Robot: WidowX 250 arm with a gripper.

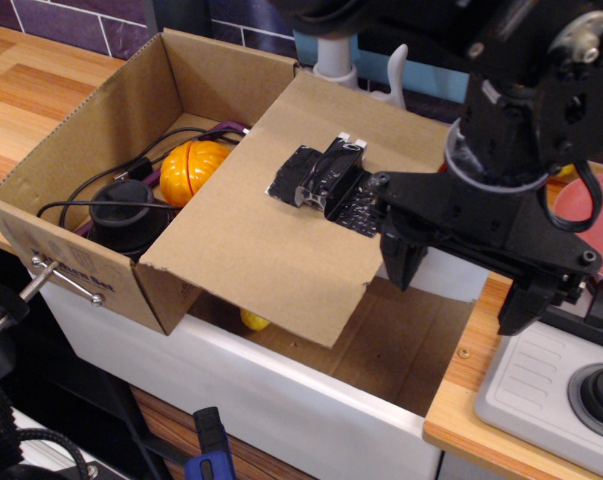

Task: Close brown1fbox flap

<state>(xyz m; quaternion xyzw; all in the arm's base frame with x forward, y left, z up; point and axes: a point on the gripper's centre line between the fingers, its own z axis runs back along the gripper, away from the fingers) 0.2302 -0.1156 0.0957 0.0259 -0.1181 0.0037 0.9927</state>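
The brown1fbox (91,150) stands open at the left, with black print on its near side. Its big flap (271,230) lies spread out to the right, nearly level, with a patch of black tape (326,185) on it. Inside the box are an orange-yellow toy (193,168), a black round object (121,215) and cables. My black gripper (463,282) hangs at the flap's right edge. Its jaws stand wide apart and hold nothing. The left finger (401,255) is just past the flap's right edge and the right finger (521,305) is beyond the flap.
A white sink front (311,400) runs below the box. A wooden counter (471,410) carries a grey stove and a red plate (586,215) on the right. A yellow object (255,322) lies under the flap. A blue clamp (211,455) is at the bottom.
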